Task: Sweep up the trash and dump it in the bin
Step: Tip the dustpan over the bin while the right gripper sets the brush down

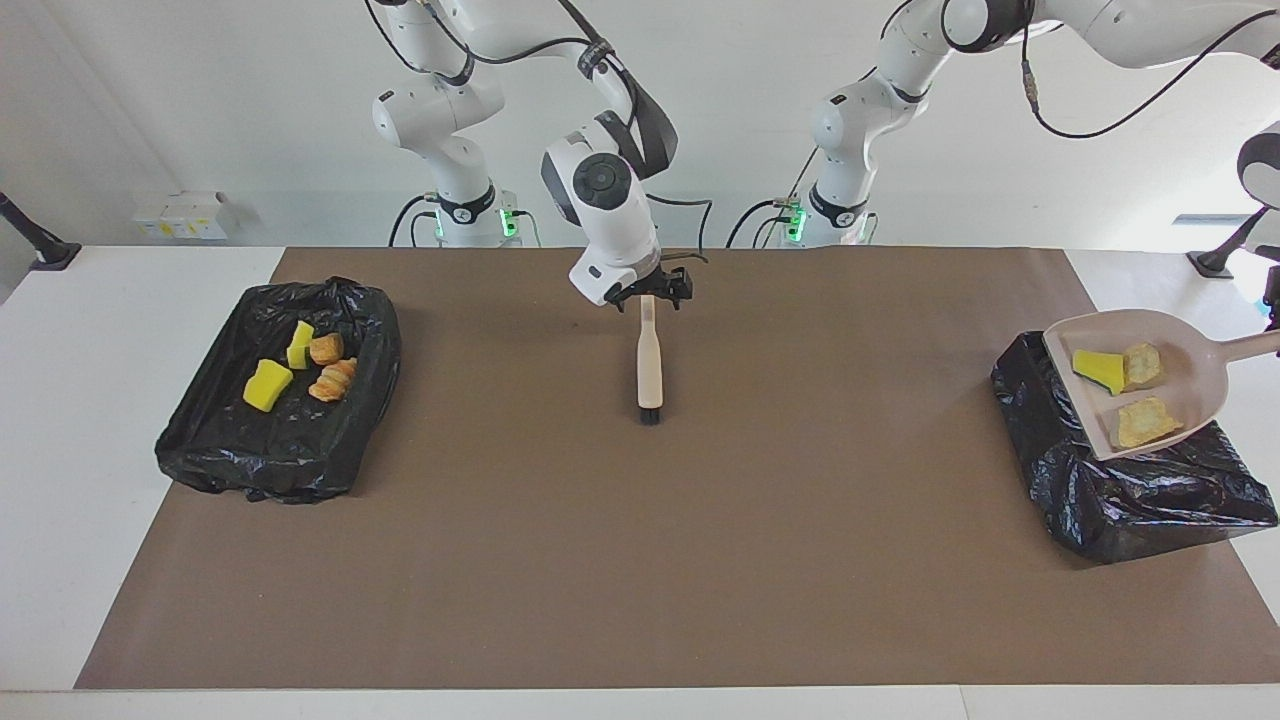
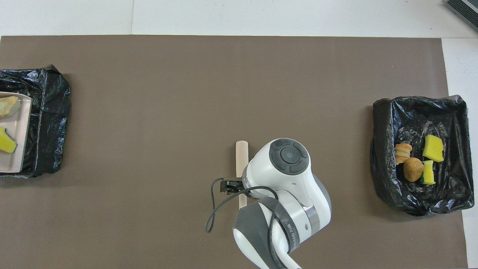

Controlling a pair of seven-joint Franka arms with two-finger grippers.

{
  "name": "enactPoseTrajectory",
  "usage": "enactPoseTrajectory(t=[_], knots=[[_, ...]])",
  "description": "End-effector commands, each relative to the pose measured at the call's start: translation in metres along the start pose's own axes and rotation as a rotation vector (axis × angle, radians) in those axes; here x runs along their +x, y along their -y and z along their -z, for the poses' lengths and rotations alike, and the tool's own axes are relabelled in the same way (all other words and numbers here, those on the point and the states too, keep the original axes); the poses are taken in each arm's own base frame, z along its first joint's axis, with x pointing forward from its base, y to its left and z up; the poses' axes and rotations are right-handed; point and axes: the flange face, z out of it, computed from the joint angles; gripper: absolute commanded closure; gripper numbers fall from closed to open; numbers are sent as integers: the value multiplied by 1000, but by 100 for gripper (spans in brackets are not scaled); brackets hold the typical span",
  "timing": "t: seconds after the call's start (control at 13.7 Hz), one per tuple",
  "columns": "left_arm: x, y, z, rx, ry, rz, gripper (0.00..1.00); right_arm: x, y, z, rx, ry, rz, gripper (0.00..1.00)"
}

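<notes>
Trash (image 1: pixel 1097 368) is split two ways. Three scraps lie in the dustpan (image 1: pixel 1200 385), which hangs tilted over the black-lined bin (image 1: pixel 1130 490) at three o'clock in the facing view. Four more scraps (image 1: pixel 268 385) lie in the second lined bin (image 1: pixel 260 450) at nine o'clock.

The step in hand looks like the dump. The pan's handle runs off the picture's edge toward the left tool, which is out of sight but pressed together, evidently on that handle. Next, the pan probably needs tipping more steeply, lip down, so the scraps slide into the bag and not past its rim.

The right tool (image 1: pixel 652 295) is spread over the handle end of the brush (image 1: pixel 650 365), which lies flat near the centre, toward twelve o'clock.

A brown mat (image 1: pixel 640 560) covers the white tabletop (image 1: pixel 90 400), and a plain white wall stands at twelve o'clock.
</notes>
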Motion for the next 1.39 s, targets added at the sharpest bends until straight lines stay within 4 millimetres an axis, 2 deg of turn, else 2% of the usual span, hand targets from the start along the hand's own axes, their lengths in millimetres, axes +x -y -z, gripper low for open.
enactPoseTrajectory(t=[0.0,0.15,0.29,0.37,0.44,0.59,0.73,0.81,0.95,1.17,1.32], knots=[[1,11,27,5,160,13,100,9,-30,44,-31,-40,101,0],[3,12,45,15,239,33,100,4,-58,86,-69,-117,92,0],[2,9,60,17,323,56,100,-8,-83,117,-104,-144,63,0],[9,12,73,27,378,32,100,-10,-97,135,-155,-186,57,0],[6,9,84,35,411,25,100,-9,-106,154,-201,-228,51,0],[10,7,105,58,422,26,100,-4,-125,178,-231,-275,20,0],[15,5,126,85,411,32,100,-3,-153,196,-231,-293,-42,0],[19,5,129,85,395,37,100,-4,-161,205,-229,-292,-68,0],[31,3,131,97,247,81,100,-5,-179,231,-218,-331,-105,0],[60,5,129,82,30,122,100,-8,-193,255,-220,-335,-134,0],[81,4,125,84,-118,135,100,-9,-195,254,-217,-324,-139,0]])
